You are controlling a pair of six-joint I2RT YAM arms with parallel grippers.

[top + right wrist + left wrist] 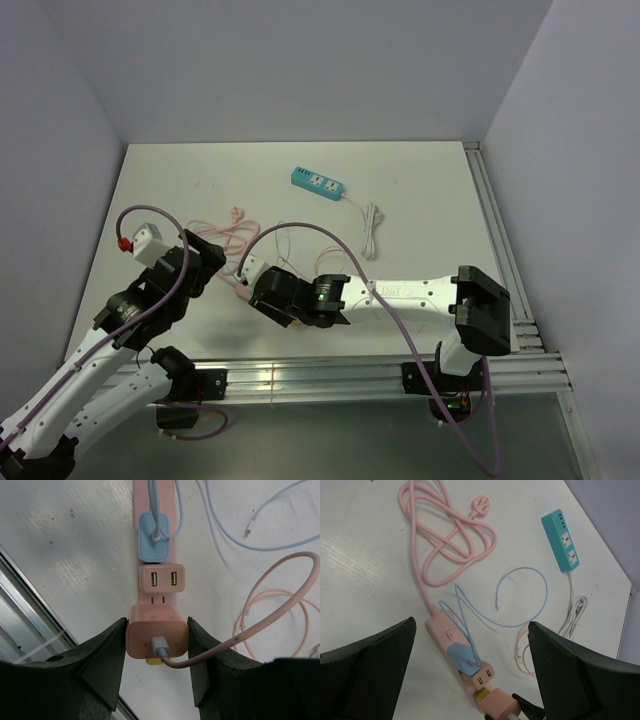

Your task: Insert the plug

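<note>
Right wrist view: white table carries pink power strip; rigid, light, judged likely to slide under push. Left gripper spread above strip, empty. Right gripper pinches pink charger by flat sides at strip's end; hard smooth shell, keep hold square. Seating: cannot tell. Charger cable soft, trailing.

Pink extension strip, pink plug, pale blue adapter, teal power bar, white table
</note>
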